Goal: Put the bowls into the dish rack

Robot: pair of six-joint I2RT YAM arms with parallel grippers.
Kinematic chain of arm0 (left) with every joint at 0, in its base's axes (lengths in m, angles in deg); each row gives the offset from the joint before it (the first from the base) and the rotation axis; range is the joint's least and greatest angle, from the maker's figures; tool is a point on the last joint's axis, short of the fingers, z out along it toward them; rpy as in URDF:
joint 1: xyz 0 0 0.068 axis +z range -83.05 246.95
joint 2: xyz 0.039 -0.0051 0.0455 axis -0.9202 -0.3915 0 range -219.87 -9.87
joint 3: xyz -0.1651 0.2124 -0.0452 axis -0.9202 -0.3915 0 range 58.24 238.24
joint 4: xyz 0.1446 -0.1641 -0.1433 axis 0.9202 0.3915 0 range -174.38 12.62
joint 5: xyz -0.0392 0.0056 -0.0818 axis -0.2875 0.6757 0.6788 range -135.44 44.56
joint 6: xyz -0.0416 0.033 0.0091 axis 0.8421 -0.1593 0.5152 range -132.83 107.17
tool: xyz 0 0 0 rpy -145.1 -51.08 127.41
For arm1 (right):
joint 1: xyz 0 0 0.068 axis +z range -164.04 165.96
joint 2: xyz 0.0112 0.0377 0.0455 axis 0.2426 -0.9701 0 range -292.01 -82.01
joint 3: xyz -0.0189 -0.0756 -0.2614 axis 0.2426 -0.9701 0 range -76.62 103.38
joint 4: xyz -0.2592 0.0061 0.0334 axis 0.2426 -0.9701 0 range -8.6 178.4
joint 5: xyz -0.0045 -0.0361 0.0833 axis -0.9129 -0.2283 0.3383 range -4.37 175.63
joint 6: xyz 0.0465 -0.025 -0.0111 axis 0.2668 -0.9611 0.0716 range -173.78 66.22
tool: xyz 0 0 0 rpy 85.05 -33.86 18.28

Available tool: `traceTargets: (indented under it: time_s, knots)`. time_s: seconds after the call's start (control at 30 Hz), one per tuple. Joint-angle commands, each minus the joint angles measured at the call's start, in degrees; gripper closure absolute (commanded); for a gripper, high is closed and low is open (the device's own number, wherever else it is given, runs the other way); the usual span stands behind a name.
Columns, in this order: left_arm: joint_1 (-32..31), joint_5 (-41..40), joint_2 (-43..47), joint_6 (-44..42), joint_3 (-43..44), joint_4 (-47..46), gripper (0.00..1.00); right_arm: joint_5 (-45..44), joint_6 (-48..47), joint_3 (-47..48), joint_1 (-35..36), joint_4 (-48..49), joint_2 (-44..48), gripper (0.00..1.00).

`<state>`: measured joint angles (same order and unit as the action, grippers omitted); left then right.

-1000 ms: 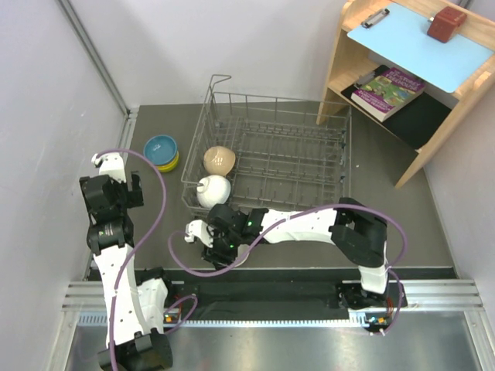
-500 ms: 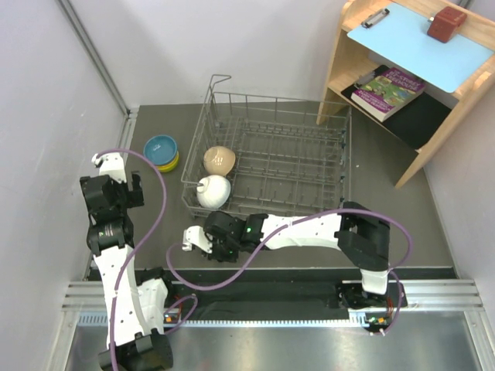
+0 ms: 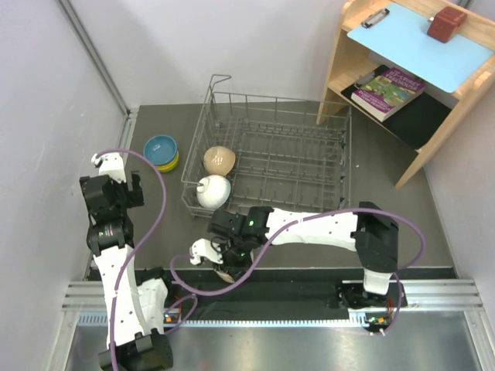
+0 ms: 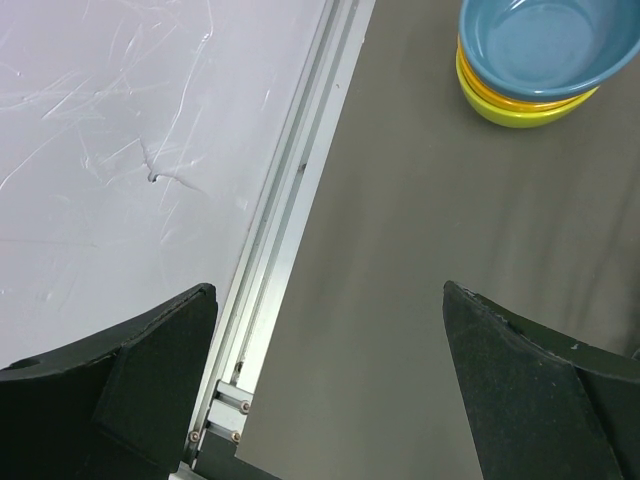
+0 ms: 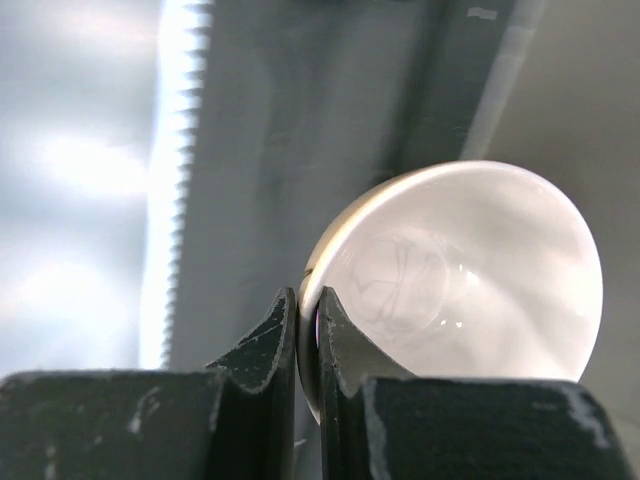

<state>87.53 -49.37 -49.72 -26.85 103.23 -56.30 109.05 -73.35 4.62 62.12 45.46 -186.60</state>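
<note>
- At the near table edge, in front of the dish rack (image 3: pixel 294 166): right gripper (image 5: pixel 307 335) pinches the rim of a pale beige bowl (image 5: pixel 470 280), one finger inside, one outside.
- In the rack's left end: second beige bowl (image 3: pixel 220 160) and white bowl (image 3: pixel 213 191), both on edge.
- Left of the rack: blue bowl (image 4: pixel 540 45) stacked on orange bowl (image 4: pixel 520 100), on yellow-green bowl (image 4: pixel 520 116).
- Left gripper (image 4: pixel 328 300): jaws spread wide, empty, over bare table (image 4: pixel 400 250) near the stack.

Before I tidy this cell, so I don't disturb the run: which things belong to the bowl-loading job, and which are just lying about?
Job: dish rack; white bowl and beige bowl in it; blue bowl, orange bowl, yellow-green bowl stacked beside it; pale bowl in the right tool.
Lying about: wooden shelf unit, clipboard, book, reddish-brown block.
</note>
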Motion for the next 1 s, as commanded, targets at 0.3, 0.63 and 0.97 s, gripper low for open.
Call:
traceTargets:
  time_s: [0.3, 0.63, 0.97]
  knots:
    - [0.3, 0.4, 0.4, 1.1, 0.2, -3.4, 0.01, 43.4, -7.2, 30.2, -15.5, -22.7, 4.6, 1.00]
    - [0.4, 10.1, 2.1, -2.2, -1.0, -3.1, 0.01, 50.1, 48.8, 15.4, -29.8, 52.2, 11.8, 1.00]
    - [0.4, 14.5, 2.9, -8.7, -3.0, 1.4, 0.01, 41.7, 103.5, 24.3, -43.7, 108.9, -9.7, 1.00]
